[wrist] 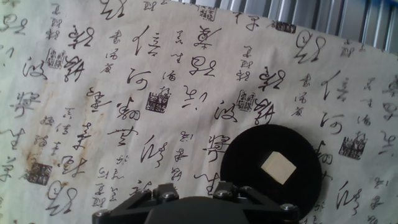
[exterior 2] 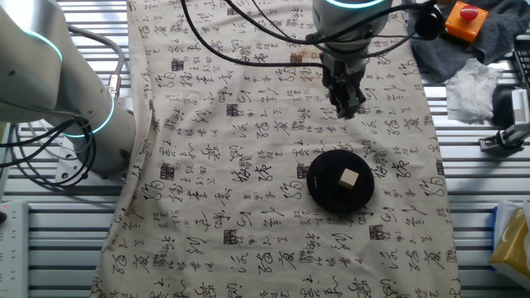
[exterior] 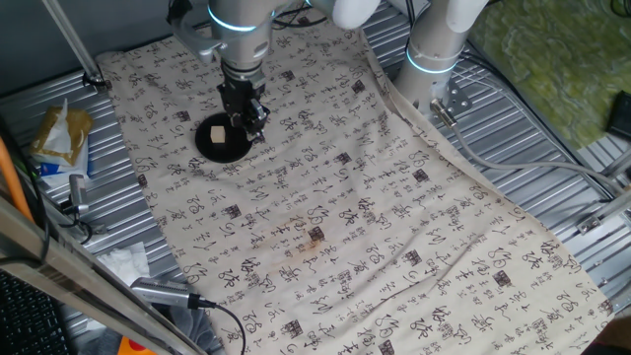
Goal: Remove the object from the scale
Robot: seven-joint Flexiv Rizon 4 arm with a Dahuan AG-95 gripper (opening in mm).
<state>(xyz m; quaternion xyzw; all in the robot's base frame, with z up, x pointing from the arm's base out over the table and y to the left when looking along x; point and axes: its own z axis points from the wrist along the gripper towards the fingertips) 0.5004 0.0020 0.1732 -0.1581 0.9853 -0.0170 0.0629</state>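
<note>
While your pincer [exterior 2: 347, 106] hangs above the cloth [exterior 2: 248, 199], you can see in the other fixed view that it sits clear of the scale [exterior 2: 340, 180], off to one side of the disc and not touching it. Its fingers look close together there and carry nothing, but from the fixed views alone you cannot tell for certain whether they are fully clenched, since the tips are dark and small in both fixed views. From one fixed view your pincer [exterior: 246, 116] overlaps the far edge of the scale [exterior: 222, 139]; that is only the viewing angle. Look through the hand view and you find the dark base of the pincer at the bottom edge, with both fingers in sight and a gap between them. Right beside it lies the scale [wrist: 273, 171], flat on the cloth, and the object [wrist: 278, 168] rests on its dark top, slightly off centre. The object [exterior 2: 349, 179] is a pale tan cube, sitting flat and free of any contact with the fingers. Around the disc you have the cloth [wrist: 124, 93] printed with black characters, spread over the ribbed metal table [exterior 2: 480, 190].
</note>
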